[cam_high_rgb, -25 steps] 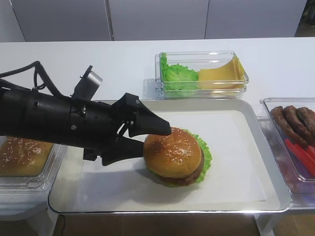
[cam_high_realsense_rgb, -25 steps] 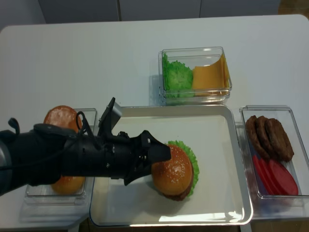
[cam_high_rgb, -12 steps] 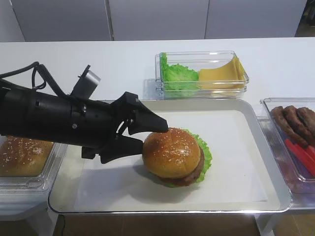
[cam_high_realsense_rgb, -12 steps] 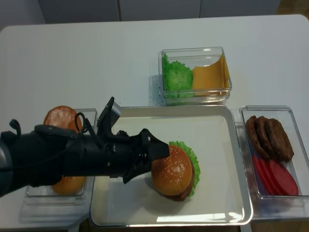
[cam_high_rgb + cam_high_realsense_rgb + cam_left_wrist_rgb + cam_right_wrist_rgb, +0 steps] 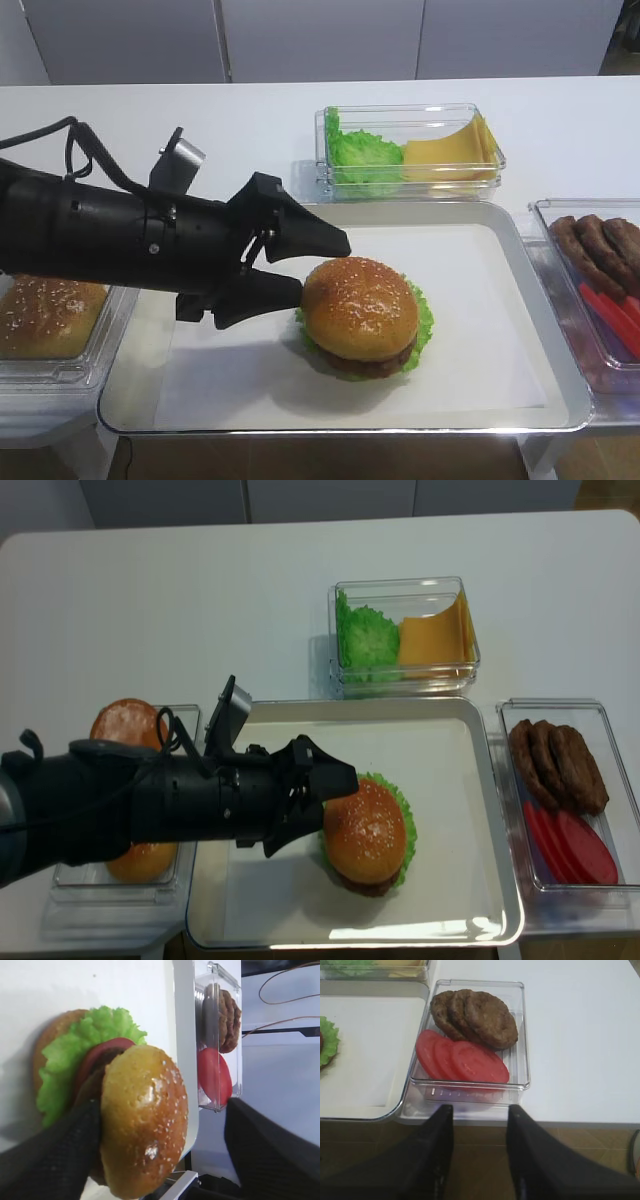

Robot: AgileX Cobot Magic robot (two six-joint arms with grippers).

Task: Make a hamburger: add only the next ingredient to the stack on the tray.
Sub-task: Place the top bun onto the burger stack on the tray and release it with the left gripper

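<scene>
The shiny sesame-speckled bun top [image 5: 360,305] lies level on the stack, over the brown patty [image 5: 385,362] and the frilly lettuce [image 5: 425,315], on the cream-lined metal tray [image 5: 540,290]. My left gripper [image 5: 323,267] is open at the bun's left side. In the left wrist view one black finger [image 5: 75,1130] rests against the bun top [image 5: 145,1120], while the other finger [image 5: 260,1140] stands well clear of it. A red slice [image 5: 102,1052] shows under the bun. My right gripper [image 5: 481,1109] hangs part shut and empty off the table's front edge.
A clear bin of lettuce and cheese [image 5: 410,150] stands behind the tray. Right of the tray is a bin with brown patties and tomato slices [image 5: 470,1035]. At the left, a bin [image 5: 45,315] holds a sesame bun, and a smooth bun [image 5: 125,723] shows behind the arm.
The bun top has shifted slightly right and settled level on the stack. My left gripper, still open, has lifted a little, its tips now at the bun's left edge. The right gripper has not moved.
</scene>
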